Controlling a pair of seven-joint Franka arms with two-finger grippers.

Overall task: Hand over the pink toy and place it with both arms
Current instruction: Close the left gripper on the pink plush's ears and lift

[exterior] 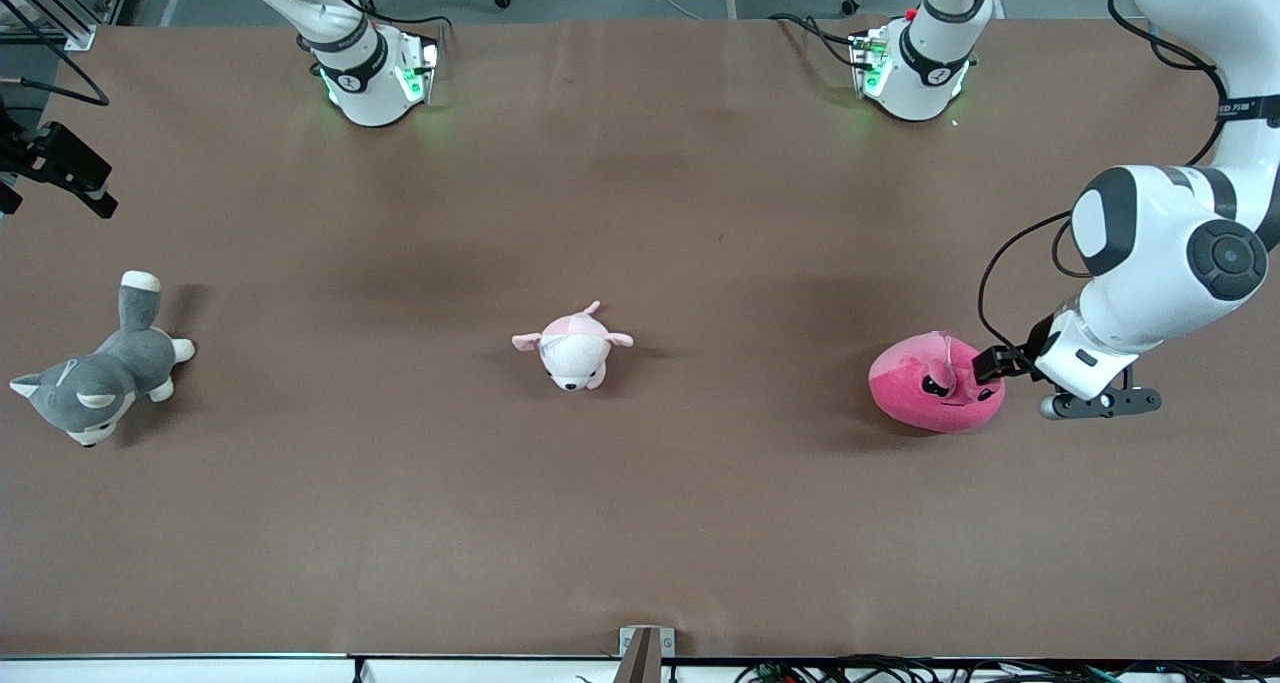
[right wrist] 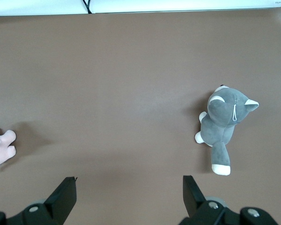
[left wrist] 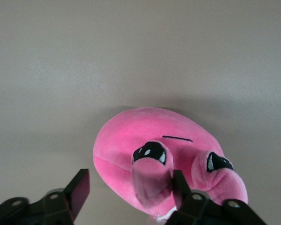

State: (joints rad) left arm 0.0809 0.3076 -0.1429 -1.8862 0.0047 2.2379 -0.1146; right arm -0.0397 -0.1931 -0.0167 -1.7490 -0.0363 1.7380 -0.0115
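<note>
At pink toy (exterior: 935, 395), left pincer (left wrist: 131, 190) open, tips in view

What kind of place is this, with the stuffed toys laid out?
Probably a robotics lab: two bench-mounted arms, a brown table holding only the pink toy and two other plush animals, and loose cables along its edge.

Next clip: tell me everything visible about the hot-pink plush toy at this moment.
The pink toy is a round, blob-shaped hot-pink plush of soft short pile, with dark angry eyes, a thin stitched mouth line and small nubs. It lies on the brown table toward the left arm's end. The left tool is down at it, fingers open, straddling one nub; whether they press the fabric is unclear. The right tool waits open elsewhere.
</note>
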